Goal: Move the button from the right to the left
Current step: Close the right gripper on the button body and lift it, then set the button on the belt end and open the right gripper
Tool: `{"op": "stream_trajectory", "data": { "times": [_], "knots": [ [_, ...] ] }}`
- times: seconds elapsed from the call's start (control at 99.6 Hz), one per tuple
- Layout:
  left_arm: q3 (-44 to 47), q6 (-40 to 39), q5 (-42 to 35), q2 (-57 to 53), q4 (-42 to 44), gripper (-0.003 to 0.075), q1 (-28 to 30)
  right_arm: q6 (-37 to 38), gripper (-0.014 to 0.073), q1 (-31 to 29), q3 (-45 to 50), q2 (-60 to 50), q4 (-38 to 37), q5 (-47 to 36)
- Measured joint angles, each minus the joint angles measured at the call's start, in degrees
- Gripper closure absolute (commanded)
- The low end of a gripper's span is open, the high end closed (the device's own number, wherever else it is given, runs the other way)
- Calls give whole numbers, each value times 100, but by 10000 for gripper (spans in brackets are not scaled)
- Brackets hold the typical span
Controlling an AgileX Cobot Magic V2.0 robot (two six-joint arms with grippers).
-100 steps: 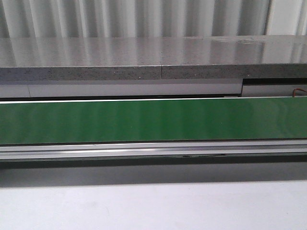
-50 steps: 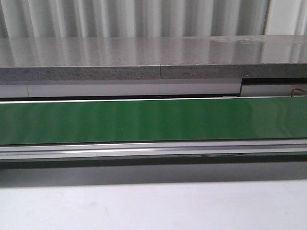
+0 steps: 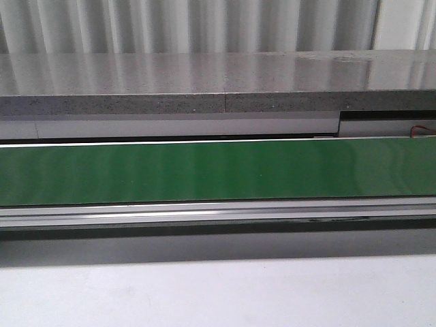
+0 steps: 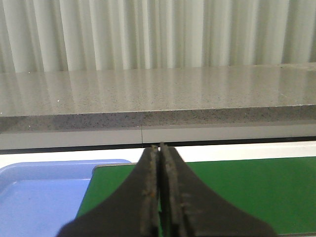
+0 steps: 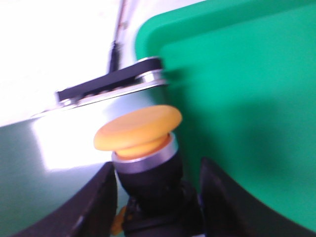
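The button point(image 5: 138, 129) shows only in the right wrist view, blurred: an orange-yellow cap over a silver ring and a black collar. It sits between the two dark fingers of my right gripper point(image 5: 158, 166), which is shut on its lower body. It hangs over the end of the green conveyor belt point(image 5: 29, 182), beside a green tray point(image 5: 247, 89). My left gripper point(image 4: 158, 146) is shut with nothing between its fingers, above the other end of the belt point(image 4: 247, 192). The front view shows neither gripper nor the button.
A blue tray point(image 4: 39, 192) lies beside the belt's end under the left gripper. A grey speckled counter point(image 3: 204, 82) runs behind the belt point(image 3: 204, 170), with pleated curtains behind it. A dark metal bracket point(image 5: 108, 84) and a cable sit at the belt's right end.
In the front view the scene has shifted slightly to the left; the counter's seam sits further left and a red wire at the right edge shows more. Nothing has appeared on the belt.
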Motion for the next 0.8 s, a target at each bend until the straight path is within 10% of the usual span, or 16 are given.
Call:
{"op": "stream_trajectory", "data": {
  "times": [0.803],
  "knots": [
    [0, 0, 0, 0, 0, 740, 0, 757, 256, 679, 970, 274, -457, -777]
  ]
}}
